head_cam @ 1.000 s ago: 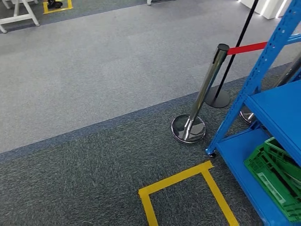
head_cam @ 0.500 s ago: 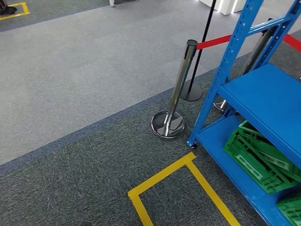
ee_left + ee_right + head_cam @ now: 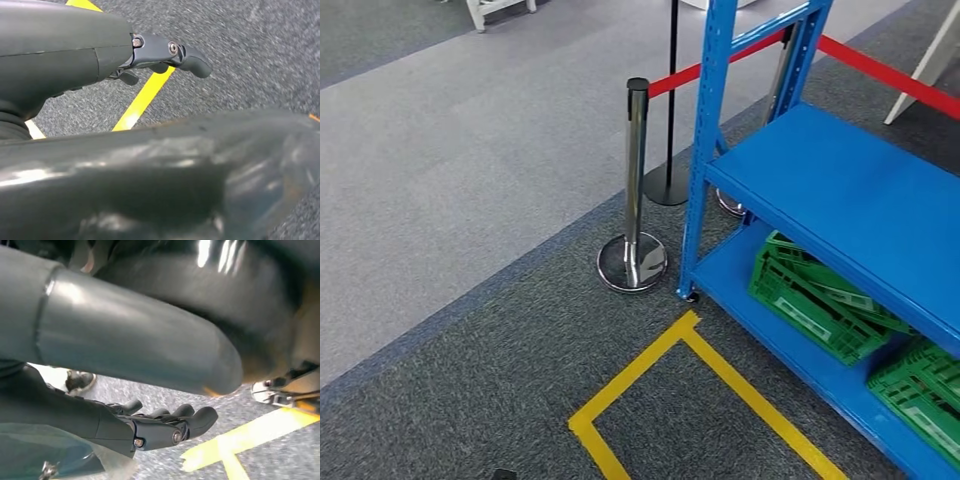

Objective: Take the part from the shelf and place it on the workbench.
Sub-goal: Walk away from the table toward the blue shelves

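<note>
A blue metal shelf [image 3: 848, 190] stands at the right of the head view, and the visible part of its middle board is bare. Green plastic crates [image 3: 810, 300] lie tilted on its bottom board, with another one [image 3: 924, 390] further right. I cannot pick out a part among them. My left hand [image 3: 162, 52] hangs over dark carpet and yellow tape, fingers stretched out and holding nothing. My right hand [image 3: 162, 427] also hangs low above the floor, fingers loosely extended with nothing in them.
A chrome stanchion [image 3: 635, 190] stands just left of the shelf's front post, with a black post [image 3: 672, 100] behind it. A red belt [image 3: 878, 70] runs behind the shelf. A yellow tape square [image 3: 660, 350] marks the dark carpet in front of the shelf.
The whole view has swung, so the camera has turned toward the shelf. The shelf and stanchions now sit further left and more of the boards and crates shows.
</note>
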